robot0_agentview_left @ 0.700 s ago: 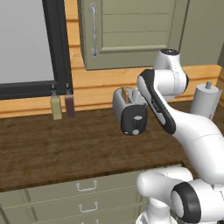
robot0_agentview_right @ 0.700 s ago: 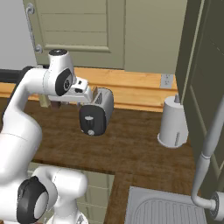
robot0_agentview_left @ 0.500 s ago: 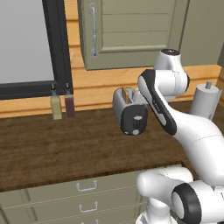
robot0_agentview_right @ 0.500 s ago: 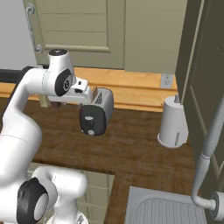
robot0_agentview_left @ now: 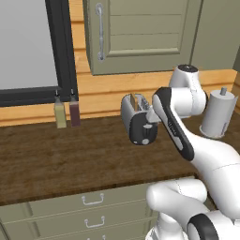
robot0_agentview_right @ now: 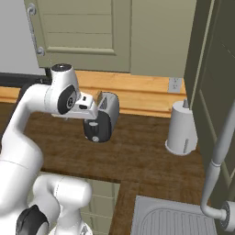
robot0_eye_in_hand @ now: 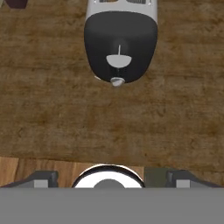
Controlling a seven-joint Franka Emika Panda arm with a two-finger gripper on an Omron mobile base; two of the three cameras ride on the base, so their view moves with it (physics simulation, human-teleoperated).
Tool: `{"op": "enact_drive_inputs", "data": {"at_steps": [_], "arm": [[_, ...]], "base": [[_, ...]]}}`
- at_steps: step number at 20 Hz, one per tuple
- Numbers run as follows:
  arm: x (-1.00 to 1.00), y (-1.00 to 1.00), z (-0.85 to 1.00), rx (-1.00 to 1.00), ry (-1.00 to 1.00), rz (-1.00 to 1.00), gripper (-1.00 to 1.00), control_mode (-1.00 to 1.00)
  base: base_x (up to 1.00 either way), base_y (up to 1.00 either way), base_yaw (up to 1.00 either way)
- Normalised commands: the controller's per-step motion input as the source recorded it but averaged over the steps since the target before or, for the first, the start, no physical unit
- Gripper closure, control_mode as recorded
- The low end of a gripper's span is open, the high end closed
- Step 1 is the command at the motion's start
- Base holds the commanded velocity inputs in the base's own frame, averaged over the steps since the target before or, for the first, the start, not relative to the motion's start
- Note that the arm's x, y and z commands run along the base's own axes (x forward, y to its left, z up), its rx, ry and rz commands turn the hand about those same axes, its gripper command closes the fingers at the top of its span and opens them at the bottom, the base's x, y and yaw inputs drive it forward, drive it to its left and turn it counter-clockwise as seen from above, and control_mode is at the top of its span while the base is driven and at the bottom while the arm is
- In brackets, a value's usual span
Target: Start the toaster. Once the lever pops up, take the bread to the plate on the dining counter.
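Note:
The silver-grey toaster [robot0_agentview_left: 132, 112] [robot0_agentview_right: 106, 114] stands on the dark wooden worktop, its black end face [robot0_eye_in_hand: 120, 41] turned toward me. The pale lever [robot0_eye_in_hand: 118, 60] sits about midway down that face, with a small round knob [robot0_eye_in_hand: 117, 81] below it. A tan slice of bread [robot0_agentview_left: 134, 100] [robot0_agentview_right: 98, 97] pokes up from a slot. My gripper [robot0_eye_in_hand: 111, 179] hangs open above the worktop just in front of the end face, fingertips [robot0_eye_in_hand: 41, 178] wide apart and holding nothing. The plate and the dining counter are out of view.
Two small bottles [robot0_agentview_left: 60, 116] [robot0_agentview_left: 75, 112] stand against the wooden back wall to the left. A white paper-towel roll [robot0_agentview_left: 217, 113] [robot0_agentview_right: 181, 128] stands right of the toaster. A sink [robot0_agentview_right: 174, 220] lies at the right. Drawers [robot0_agentview_left: 84, 206] front the worktop.

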Motion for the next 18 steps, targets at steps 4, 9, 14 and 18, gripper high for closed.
{"op": "enact_drive_inputs", "data": {"at_steps": [4, 9, 14, 18], "arm": [[0.4, 0.0, -0.3, 0.0, -0.08, 0.0, -1.0, -1.0], [0.46, 0.0, -0.07, 0.0, -0.05, 0.0, -1.0, -1.0], [0.48, 0.0, -0.07, -0.01, 0.0, 0.0, -1.0, -1.0], [0.52, 0.0, -0.15, 0.0, 0.0, 0.0, 1.0, -1.0]], "base": [[0.0, 0.0, 0.0], [0.0, 0.0, 0.0], [0.0, 0.0, 0.0], [0.0, 0.0, 0.0]]}}
